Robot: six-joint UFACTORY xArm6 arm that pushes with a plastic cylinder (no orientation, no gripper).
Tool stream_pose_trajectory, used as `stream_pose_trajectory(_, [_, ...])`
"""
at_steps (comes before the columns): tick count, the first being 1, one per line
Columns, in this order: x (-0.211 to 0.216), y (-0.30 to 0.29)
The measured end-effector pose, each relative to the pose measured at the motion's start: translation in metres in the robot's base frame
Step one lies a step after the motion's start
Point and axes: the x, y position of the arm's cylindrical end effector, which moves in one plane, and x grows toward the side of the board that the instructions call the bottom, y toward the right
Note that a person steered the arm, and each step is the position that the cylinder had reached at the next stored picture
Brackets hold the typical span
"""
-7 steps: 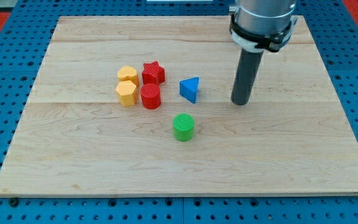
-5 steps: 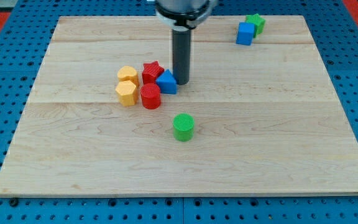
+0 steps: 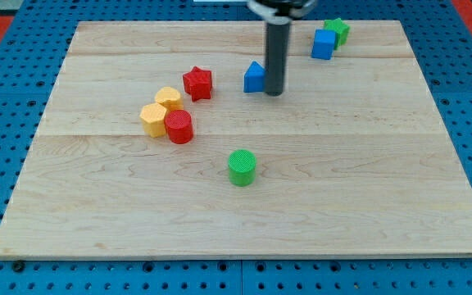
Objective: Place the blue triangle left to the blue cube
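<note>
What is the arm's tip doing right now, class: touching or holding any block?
My tip: no gripper, so it holds nothing; it stands against the right side of the blue triangle, left of the blue cube.

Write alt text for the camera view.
My tip touches the blue triangle's right side, left of the blue cube and green block. Red cylinder and two yellow blocks lie together; red star and green cylinder lie apart.

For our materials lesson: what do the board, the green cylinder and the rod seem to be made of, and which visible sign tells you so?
Board: looks like pale wood, matt, with grain lines and plank seams.
Green cylinder: probably plastic, its top finely ridged, perhaps printed; uniform bright colour.
Rod ending in my tip, just right of the blue triangle: dark and smooth, metal or plastic; the picture leaves that open.
</note>
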Motion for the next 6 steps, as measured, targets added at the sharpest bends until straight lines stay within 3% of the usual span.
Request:
stream_pose_trajectory(1, [-0.034, -0.008])
stream_pose_trajectory(2, [0.015, -0.009])
stream_pose_trajectory(3, [0.019, -0.039])
stream_pose_trajectory(4, [-0.028, -0.044])
stream_pose_trajectory(5, [-0.071, -0.010])
stream_pose_trajectory(6, [-0.047, -0.030])
